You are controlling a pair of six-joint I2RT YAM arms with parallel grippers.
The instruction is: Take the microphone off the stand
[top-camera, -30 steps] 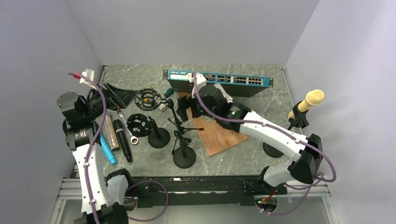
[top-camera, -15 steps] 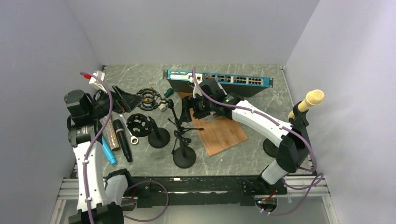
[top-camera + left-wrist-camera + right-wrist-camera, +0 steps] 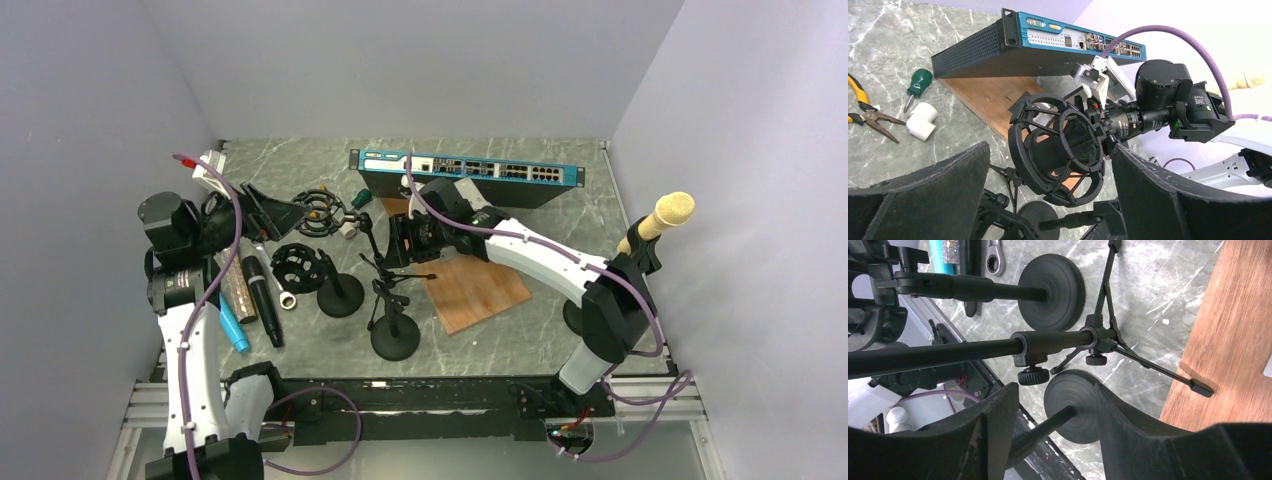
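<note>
Pale lavender walls enclose a grey marble-patterned table. The left gripper gapes wide, framing a black shock mount. The right gripper is half-spread and holds nothing, above a round stand base. The cream-headed microphone sits tilted in its stand at the table's right edge.

Blue-faced network switch at far edge of marble worktop; wooden board against its near side. Green-handled screwdriver, white pipe elbow, yellow-handled pliers close together.
</note>
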